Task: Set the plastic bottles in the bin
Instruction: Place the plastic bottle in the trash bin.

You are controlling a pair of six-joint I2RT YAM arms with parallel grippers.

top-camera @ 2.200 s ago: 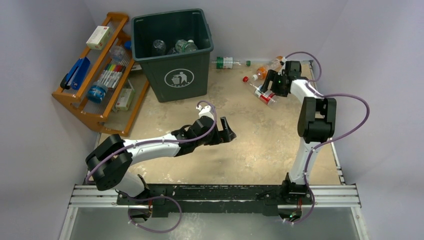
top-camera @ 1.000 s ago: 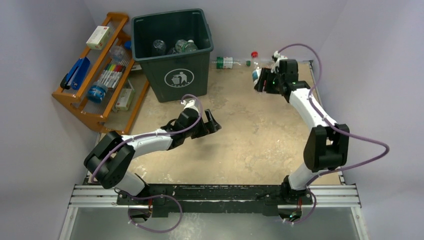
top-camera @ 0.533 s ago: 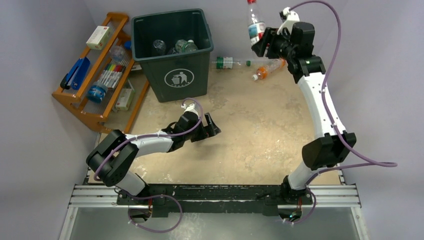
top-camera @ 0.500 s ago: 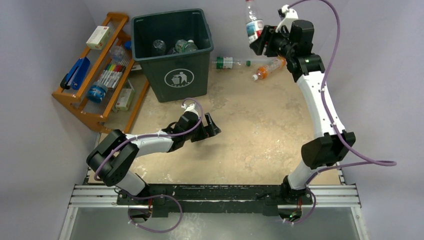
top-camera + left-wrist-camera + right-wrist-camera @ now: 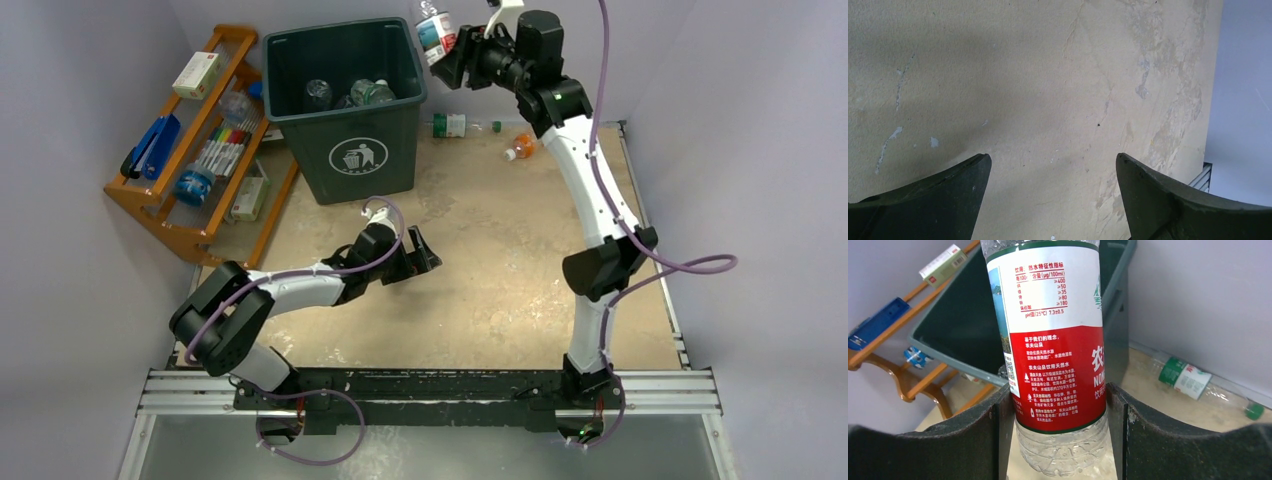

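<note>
Nearly done: one bottle is in the air and two are left on the table (image 5: 500,290).
Nearest you, your left gripper (image 5: 425,262) hangs over bare tabletop with its jaws apart and empty. Farther back, a green-labelled bottle (image 5: 455,125) and an orange bottle (image 5: 520,148) lie unbinned by the wall. Your right gripper (image 5: 455,55) is clamped on a red-labelled bottle (image 5: 434,30), raised near the right rim of the bin (image 5: 345,150), which already holds several bottles (image 5: 365,93).
</note>
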